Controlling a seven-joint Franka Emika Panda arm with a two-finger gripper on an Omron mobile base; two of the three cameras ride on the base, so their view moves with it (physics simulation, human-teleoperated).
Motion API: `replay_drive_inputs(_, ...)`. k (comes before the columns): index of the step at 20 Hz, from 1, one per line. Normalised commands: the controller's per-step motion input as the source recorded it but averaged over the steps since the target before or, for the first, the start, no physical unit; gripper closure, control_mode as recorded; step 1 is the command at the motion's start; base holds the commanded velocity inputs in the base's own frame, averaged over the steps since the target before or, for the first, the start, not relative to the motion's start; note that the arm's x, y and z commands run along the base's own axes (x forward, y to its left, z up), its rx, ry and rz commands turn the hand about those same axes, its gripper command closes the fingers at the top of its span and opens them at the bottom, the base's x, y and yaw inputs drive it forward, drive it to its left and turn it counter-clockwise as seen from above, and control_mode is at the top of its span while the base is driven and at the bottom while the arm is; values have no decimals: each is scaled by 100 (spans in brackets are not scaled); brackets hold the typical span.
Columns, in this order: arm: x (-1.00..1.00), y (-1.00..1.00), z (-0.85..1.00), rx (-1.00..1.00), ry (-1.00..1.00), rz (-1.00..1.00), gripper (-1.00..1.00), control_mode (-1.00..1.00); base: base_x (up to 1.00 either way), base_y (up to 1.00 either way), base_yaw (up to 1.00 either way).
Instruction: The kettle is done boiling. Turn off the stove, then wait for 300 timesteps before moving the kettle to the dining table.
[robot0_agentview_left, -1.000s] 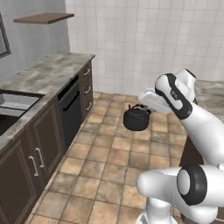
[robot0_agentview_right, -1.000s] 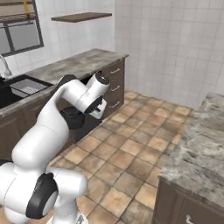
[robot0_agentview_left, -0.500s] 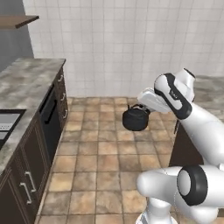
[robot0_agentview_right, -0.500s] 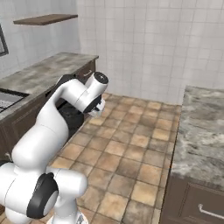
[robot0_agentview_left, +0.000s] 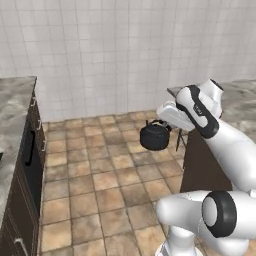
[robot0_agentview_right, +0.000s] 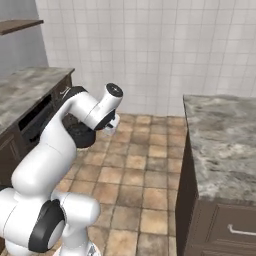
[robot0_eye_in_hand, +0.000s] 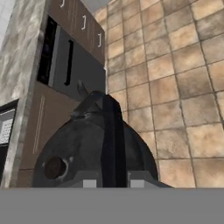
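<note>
Currently, kettle (robot0_agentview_left: 154, 137): is being carried in the air above the tiled floor (robot0_agentview_left: 100, 180), well apart from the dining table (robot0_agentview_right: 225, 145).
Gripper (robot0_agentview_left: 167, 123): is being kept clamped on the kettle's arched handle, its tips pressed against either side in the hand view.
Left base view: whole kettle body is being shown hanging under the hand.
Right base view: kettle (robot0_agentview_right: 80, 134) is being largely hidden by the arm; the marble table top is being shown at right.
Hand view: kettle (robot0_eye_in_hand: 83, 148) lid knob and spout are being seen from above, beside dark cabinets (robot0_eye_in_hand: 65, 61).
Cut off: the kettle's near side is being lost at the hand view's lower edge.
</note>
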Motion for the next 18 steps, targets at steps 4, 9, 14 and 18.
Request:
replay_drive_inputs(4,0,0,0,0,0,0,100,100,58,41,-40)
replay_drive_inputs(9,0,0,0,0,0,0,100,100,60,45,-39)
replay_drive_inputs(14,0,0,0,0,0,0,100,100,60,52,-39)
replay_drive_inputs(18,0,0,0,0,0,0,100,100,60,55,-40)
